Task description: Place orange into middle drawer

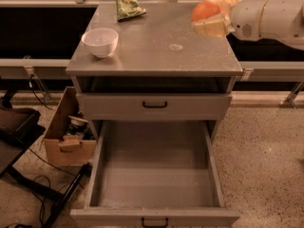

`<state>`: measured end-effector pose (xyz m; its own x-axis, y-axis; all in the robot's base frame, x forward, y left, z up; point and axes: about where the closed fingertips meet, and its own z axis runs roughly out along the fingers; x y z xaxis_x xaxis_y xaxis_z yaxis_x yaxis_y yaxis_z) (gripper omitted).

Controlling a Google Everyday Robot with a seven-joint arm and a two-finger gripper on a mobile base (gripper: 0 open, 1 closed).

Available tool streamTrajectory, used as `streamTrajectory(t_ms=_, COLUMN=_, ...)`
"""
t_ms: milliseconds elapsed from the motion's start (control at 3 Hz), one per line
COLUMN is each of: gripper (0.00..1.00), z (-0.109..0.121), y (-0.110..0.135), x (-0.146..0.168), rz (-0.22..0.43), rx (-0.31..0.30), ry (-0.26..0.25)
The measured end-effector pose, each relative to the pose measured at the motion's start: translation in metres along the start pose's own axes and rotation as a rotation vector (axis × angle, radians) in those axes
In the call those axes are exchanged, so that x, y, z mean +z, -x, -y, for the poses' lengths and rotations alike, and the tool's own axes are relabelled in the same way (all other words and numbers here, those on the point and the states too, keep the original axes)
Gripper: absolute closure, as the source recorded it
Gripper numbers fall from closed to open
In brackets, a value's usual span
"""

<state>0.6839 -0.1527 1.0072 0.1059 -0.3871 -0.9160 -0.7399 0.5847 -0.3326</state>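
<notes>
The orange (205,10) is held between the pale fingers (211,28) of my gripper (209,15), which is shut on it and lifted above the right front part of the cabinet top (156,44). My white arm (270,18) reaches in from the right. The middle drawer (156,175) is pulled fully open below, with a bare grey floor and a black handle at its front. The gripper is above and behind the drawer opening.
A white bowl (100,41) sits at the left of the cabinet top and a green chip bag (127,3) lies at the back. A closed drawer front (155,104) is above the open one. A cardboard box (66,137) and cables lie on the floor to the left.
</notes>
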Motion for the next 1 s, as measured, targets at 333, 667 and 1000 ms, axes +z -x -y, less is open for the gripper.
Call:
streamTrajectory(t_ms=333, gripper=1.00, z=-0.058, y=-0.054, x=-0.008, rz=-0.092, rx=0.007, ry=0.105)
streamTrajectory(t_ms=667, gripper=1.00, z=-0.112, y=-0.125, x=-0.008, rz=-0.199, rx=0.034, ry=0.160)
streamTrajectory(t_ms=1000, gripper=1.00, z=-0.158, y=-0.192, x=-0.011, rz=-0.286, rx=0.128, ry=0.184)
